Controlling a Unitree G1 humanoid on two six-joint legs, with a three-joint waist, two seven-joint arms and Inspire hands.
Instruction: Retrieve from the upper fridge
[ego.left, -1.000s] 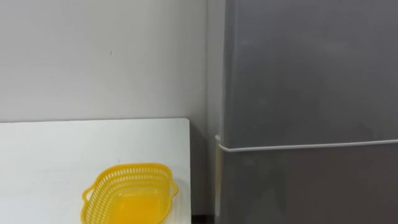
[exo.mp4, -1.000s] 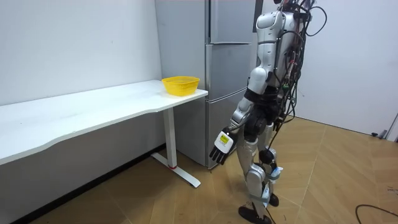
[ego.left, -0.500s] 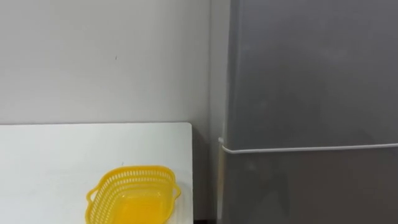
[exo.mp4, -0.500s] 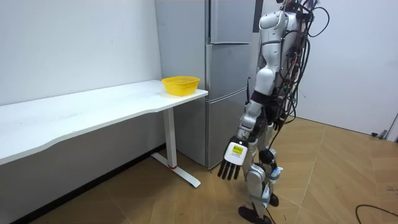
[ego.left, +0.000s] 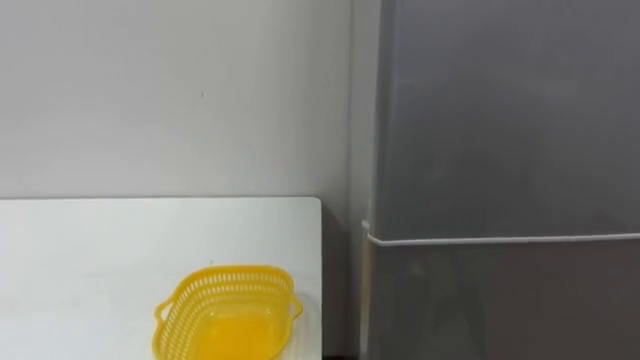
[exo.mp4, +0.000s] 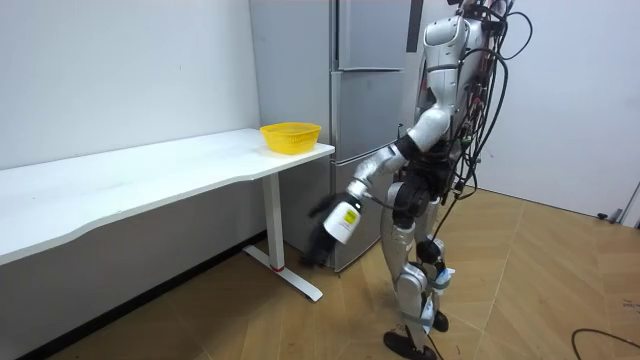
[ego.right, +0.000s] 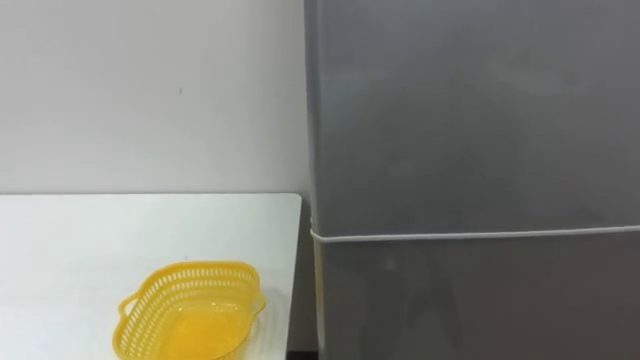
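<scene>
Well below the upper door (ego.left: 500, 110) of the fridge (exo.mp4: 372, 120), the robot's left hand (exo.mp4: 340, 219) hangs out in front of the lower door (ego.left: 500, 300), beneath the level of the table (ego.left: 90, 240) top. Whether it touches that door cannot be told, and its fingers are too blurred to say if they are spread or curled. The robot stands upright on the wooden floor just before the fridge, facing it. One fridge stands at the right, its long axis upright, its front toward the robot. It has three grey doors, one above the other, parted by two seams running left to right. All three doors are closed, so nothing inside the upper compartment can be seen. One white table sits left of the fridge against the wall, its right end just beside the fridge. One yellow slatted basket (ego.left: 228, 312) rests near that end, its long axis running left to right, its open side up.
</scene>
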